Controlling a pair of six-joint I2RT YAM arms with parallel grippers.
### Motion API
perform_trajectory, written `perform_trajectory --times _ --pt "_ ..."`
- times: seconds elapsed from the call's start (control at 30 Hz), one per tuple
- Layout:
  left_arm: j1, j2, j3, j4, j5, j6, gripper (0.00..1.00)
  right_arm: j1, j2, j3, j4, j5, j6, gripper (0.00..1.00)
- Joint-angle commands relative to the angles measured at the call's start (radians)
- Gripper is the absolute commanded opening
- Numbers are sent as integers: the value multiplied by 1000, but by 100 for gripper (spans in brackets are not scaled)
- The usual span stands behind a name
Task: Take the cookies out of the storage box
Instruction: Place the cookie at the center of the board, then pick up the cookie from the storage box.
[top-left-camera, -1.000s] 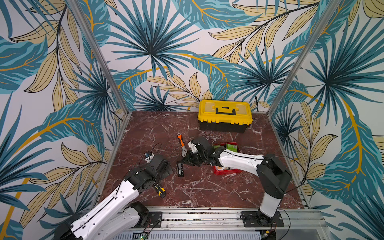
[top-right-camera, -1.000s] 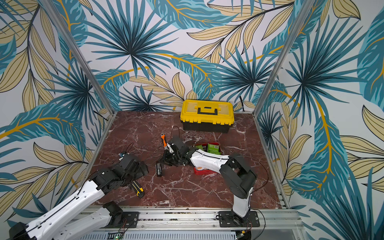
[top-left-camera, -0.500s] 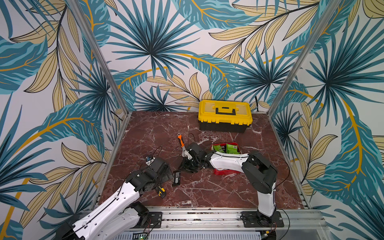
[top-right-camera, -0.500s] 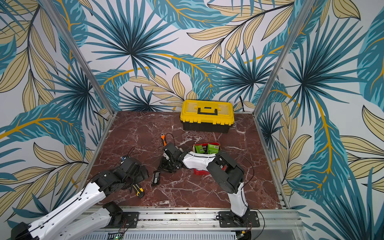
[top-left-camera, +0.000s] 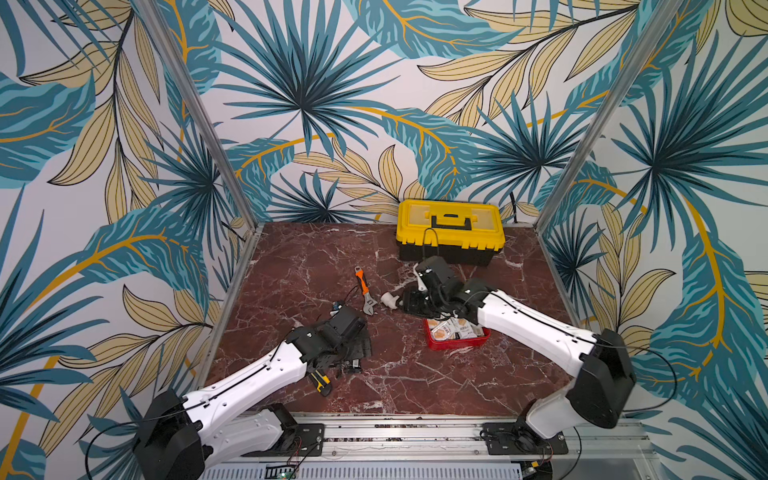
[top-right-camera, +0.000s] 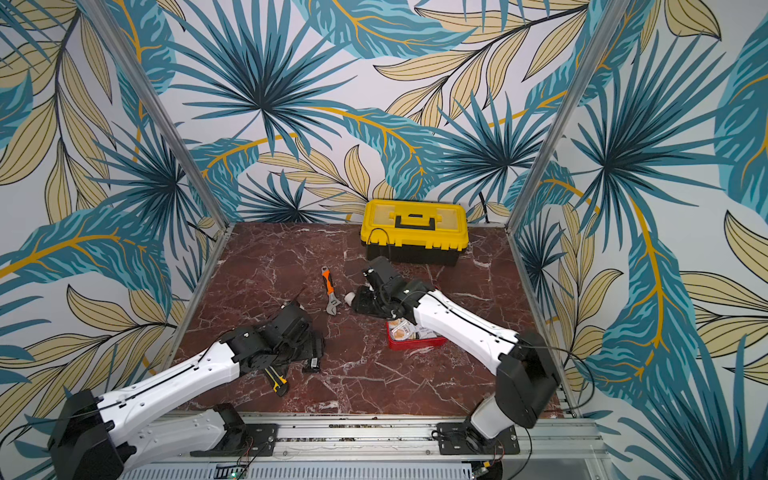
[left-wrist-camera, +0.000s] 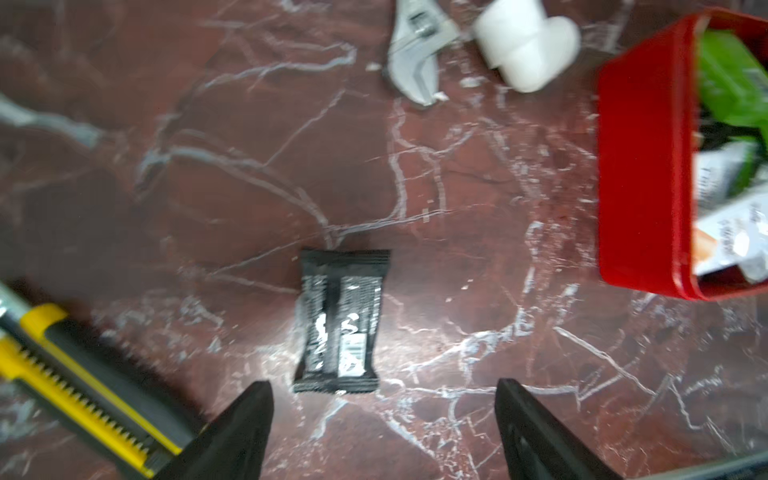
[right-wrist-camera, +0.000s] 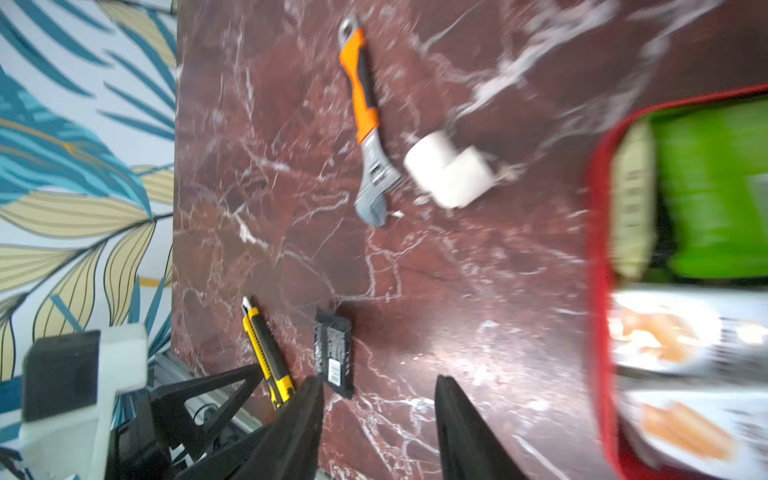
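Our left gripper (left-wrist-camera: 382, 395) hovers with jaws spread wide and empty over one black packet (left-wrist-camera: 338, 320), which lies on the marble left of the storage box (left-wrist-camera: 640, 174), near the utility knife (left-wrist-camera: 83, 365). Our right gripper (right-wrist-camera: 377, 380), jaws parted and holding nothing, hangs by the box's far left corner, likely poised to reach the cookies (top-left-camera: 453, 330) heaped inside.

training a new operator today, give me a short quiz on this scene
1. True or false: the black packet lies inside the storage box.
2. Which lies between the wrench and the storage box? A utility knife; B white pipe elbow; C toolbox.
3. What do the left gripper and right gripper hold?
Key: 1 false, the black packet lies on the table. 2 B. 3 nothing; both are open.
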Motion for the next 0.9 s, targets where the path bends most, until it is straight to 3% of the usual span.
perform_trajectory --times 0.0,0.13,0.43,0.7,0.87 --pt "-39 71 106 141 2 49 82 -94 -78 -70 -167 98 -65 48" --pt "-65 195 213 240 24 18 80 -195 -169 -88 -251 156 -112 49" --pt "-84 460 377 531 121 -345 76 -279 -279 -103 -330 228 -93 50" --pt "-106 631 471 525 72 -675 76 -314 -400 -165 -351 303 -39 51" --pt "-113 698 549 510 25 -745 76 -320 -457 -207 -351 307 0 51"
